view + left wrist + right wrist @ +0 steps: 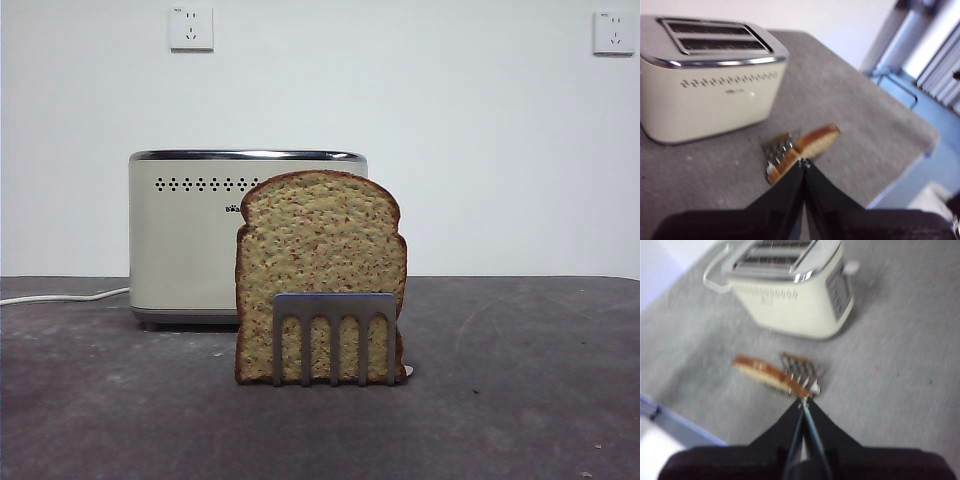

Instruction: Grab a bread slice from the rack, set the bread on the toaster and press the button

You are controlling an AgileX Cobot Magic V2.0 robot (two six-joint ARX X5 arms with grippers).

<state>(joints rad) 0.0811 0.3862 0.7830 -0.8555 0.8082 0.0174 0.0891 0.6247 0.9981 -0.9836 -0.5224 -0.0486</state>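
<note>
The slice of bread (320, 265) stands upright in the silver rack (334, 337) at the middle of the dark table, in front of the cream-white toaster (190, 235). The left wrist view shows the bread (812, 145), the rack (777, 152) and the toaster (710, 95) from above, beyond my shut left gripper (804, 162). The right wrist view shows the bread (762, 372), rack (800, 369) and toaster (795, 300) beyond my shut right gripper (802, 402). Both grippers hang high above the table and hold nothing. The button is hidden in the front view.
A white power cord (60, 297) runs left from the toaster. Two wall sockets (191, 28) sit on the white wall behind. The table's edge (900, 175) drops off beyond the rack in the left wrist view.
</note>
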